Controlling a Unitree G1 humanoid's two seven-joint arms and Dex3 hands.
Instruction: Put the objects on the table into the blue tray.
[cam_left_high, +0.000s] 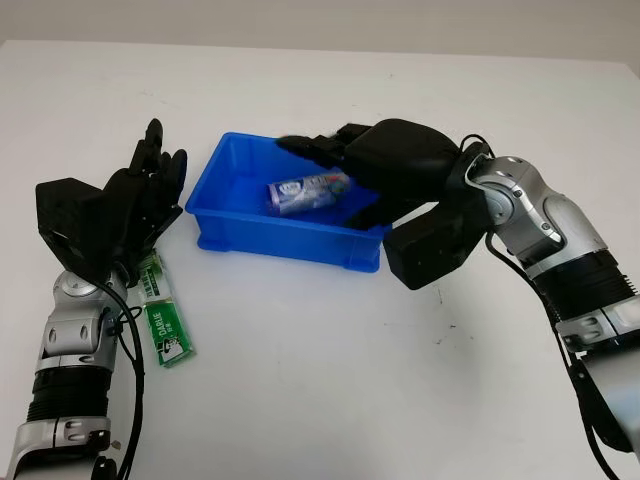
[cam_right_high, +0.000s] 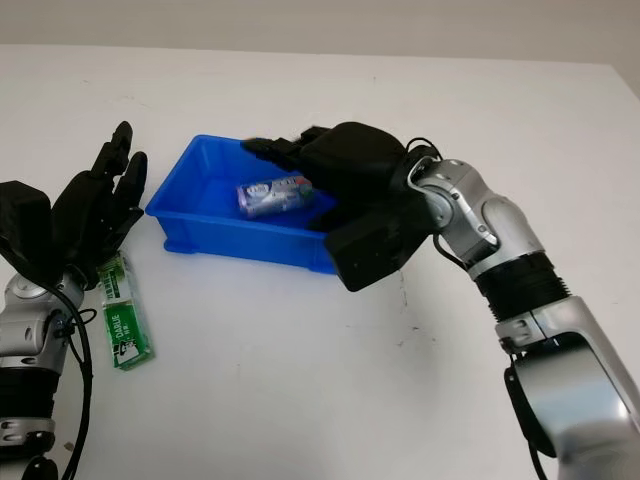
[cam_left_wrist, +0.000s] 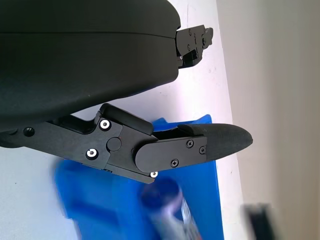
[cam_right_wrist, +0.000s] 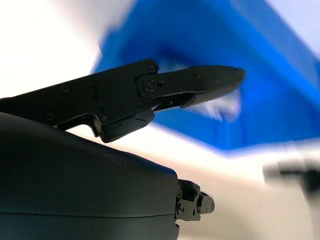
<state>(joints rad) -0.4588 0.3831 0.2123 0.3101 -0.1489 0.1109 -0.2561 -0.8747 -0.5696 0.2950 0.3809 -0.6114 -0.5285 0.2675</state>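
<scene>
The blue tray (cam_left_high: 285, 240) stands mid-table. A silver and blue can (cam_left_high: 305, 192) lies inside it, and in the left wrist view the can (cam_left_wrist: 162, 197) appears as a blurred shape. My right hand (cam_left_high: 318, 150) hovers over the tray's right half, open and holding nothing, its fingers (cam_right_wrist: 200, 82) stretched above the can. One green packet lies on the table left of the tray, its far end partly under my left hand. My left hand (cam_left_high: 152, 178) is raised just left of the tray, open, above the green packet.
The white table (cam_left_high: 330, 360) spreads around the tray, with bare surface in front and to the right. My right forearm (cam_left_high: 540, 230) crosses the right side. Past my left hand's finger (cam_left_wrist: 200, 145), the tray wall (cam_left_wrist: 200, 125) is close.
</scene>
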